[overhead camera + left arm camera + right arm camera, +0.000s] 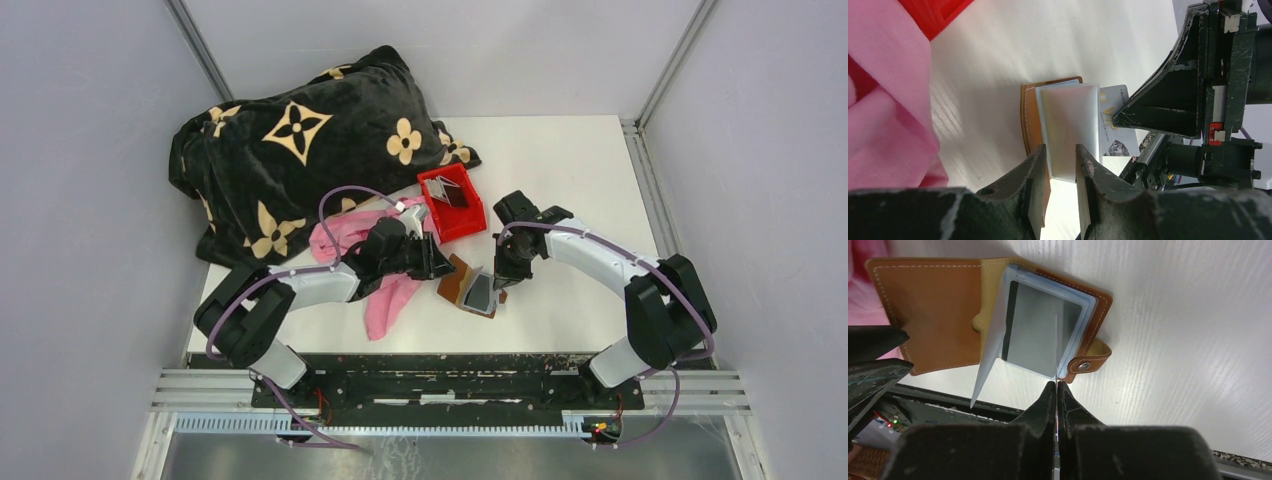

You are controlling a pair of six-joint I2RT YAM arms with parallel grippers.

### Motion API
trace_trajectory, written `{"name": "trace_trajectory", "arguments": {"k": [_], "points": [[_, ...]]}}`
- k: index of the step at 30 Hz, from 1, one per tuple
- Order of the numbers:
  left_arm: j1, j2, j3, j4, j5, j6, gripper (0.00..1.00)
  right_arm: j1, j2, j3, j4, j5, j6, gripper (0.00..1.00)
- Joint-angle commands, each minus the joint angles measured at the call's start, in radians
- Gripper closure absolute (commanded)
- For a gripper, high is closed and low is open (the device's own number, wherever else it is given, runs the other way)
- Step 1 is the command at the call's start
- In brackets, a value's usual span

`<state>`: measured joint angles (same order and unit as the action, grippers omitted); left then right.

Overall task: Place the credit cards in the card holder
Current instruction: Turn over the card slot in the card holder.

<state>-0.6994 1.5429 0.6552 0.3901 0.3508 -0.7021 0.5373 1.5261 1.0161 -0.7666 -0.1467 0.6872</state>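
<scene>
The holder (933, 315) lies open on the table (570, 170), cover flat and one clear leaf (1068, 125) standing up from it. The right gripper (1056, 390) is pinched tight on a card (1115, 125), held on edge at the holder's pocket mouth, just beside the snap tab (1083, 366). The left gripper (1060, 165) sits at the holder's opposite edge with a narrow gap that frames the leaf. Whether it actually clamps the leaf or the cover, I cannot tell. More cards (452, 192), dark ones, rest in the bin (455, 228) just beyond the holder. The card looks light, stiff and slick, so it is best taken by a short edge, as here, leaving most of its length free to slide in. The leaf is likely soft and floppy and the holder light enough to skid, so it probably needs steadying at its far edge while the card goes in squarely.
</scene>
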Motion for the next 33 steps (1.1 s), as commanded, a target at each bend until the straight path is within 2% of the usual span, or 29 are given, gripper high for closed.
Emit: {"name": "trace_trajectory", "arguments": {"k": [1, 15, 24, 33], "points": [[-0.01, 0.026, 0.051, -0.011, 0.023, 0.075, 0.66, 0.007, 0.014, 0.018, 0.004, 0.062, -0.001, 0.99], [-0.016, 0.081, 0.065, -0.043, 0.022, 0.101, 0.68, 0.003, 0.012, 0.005, 0.014, 0.089, 0.013, 0.99], [-0.017, 0.076, 0.049, -0.062, 0.019, 0.11, 0.68, -0.025, 0.004, -0.057, 0.099, 0.015, 0.07, 0.99], [-0.018, 0.07, 0.018, -0.066, 0.016, 0.11, 0.69, -0.05, -0.04, -0.105, 0.137, 0.013, 0.112, 0.99]]}}
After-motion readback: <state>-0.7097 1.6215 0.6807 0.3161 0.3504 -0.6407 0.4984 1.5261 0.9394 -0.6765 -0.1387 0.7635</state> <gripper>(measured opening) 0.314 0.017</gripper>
